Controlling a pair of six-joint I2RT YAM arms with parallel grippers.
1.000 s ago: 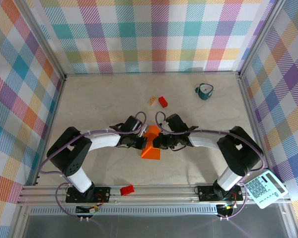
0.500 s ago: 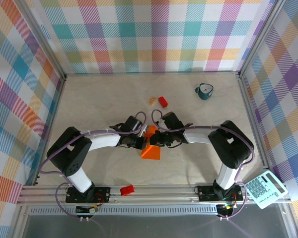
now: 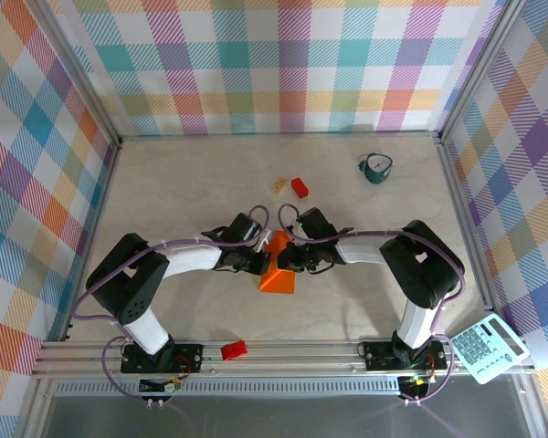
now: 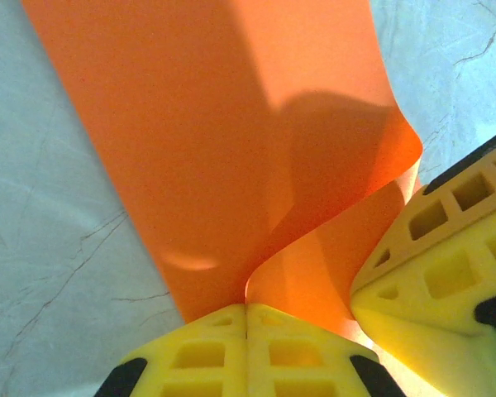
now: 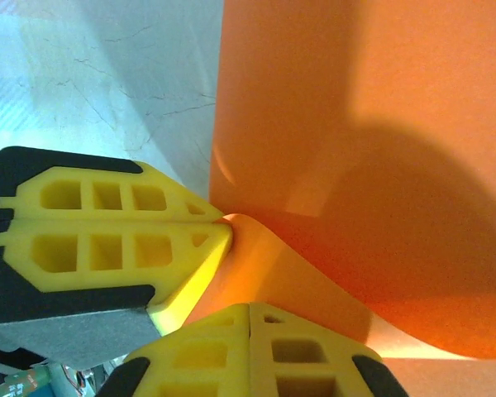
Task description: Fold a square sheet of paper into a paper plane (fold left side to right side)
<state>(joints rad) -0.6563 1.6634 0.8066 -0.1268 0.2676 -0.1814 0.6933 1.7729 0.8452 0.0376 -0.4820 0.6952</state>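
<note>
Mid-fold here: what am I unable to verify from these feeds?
- Top view: the left claw and right claw cover the middle of the orange sheet, so any crease there is hidden.
- Left wrist view: the sheet's far corners are cut off by the top edge.
- Right wrist view: the sheet runs off the top and right edges. The closed pads hide how much paper they pinch.

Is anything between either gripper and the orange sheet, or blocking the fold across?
Nothing visible. The left gripper and right gripper are both shut on the orange sheet itself; the red block and tan block lie farther back, clear of it.
</note>
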